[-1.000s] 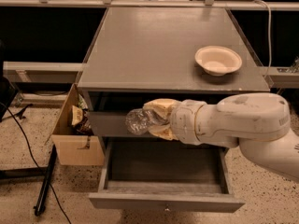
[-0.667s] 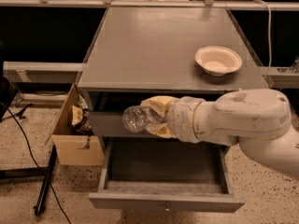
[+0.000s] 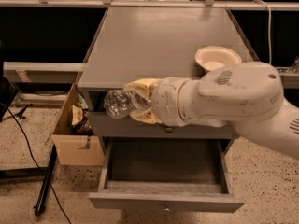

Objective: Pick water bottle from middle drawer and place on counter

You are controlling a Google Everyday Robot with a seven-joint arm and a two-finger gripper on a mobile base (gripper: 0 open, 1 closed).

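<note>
My gripper (image 3: pixel 135 101) is shut on the water bottle (image 3: pixel 120 103), a small clear crinkled bottle held sideways with its base pointing left. It hangs in the air by the counter's front edge, a little higher than the counter (image 3: pixel 159 45) top and above the open middle drawer (image 3: pixel 163 171). The drawer is pulled out and its dark floor is bare. The yellowish fingers (image 3: pixel 142 85) clamp the bottle's neck end from above and below. My big white arm covers the right front of the cabinet.
A white bowl (image 3: pixel 217 58) sits on the counter at the right, partly behind my arm. An open cardboard box (image 3: pixel 74 134) with rubbish stands on the floor left of the cabinet. A black pole and cables lie on the floor at left.
My gripper has lifted the bottle a little higher, from in front of the upper drawer front toward the counter's front edge.
</note>
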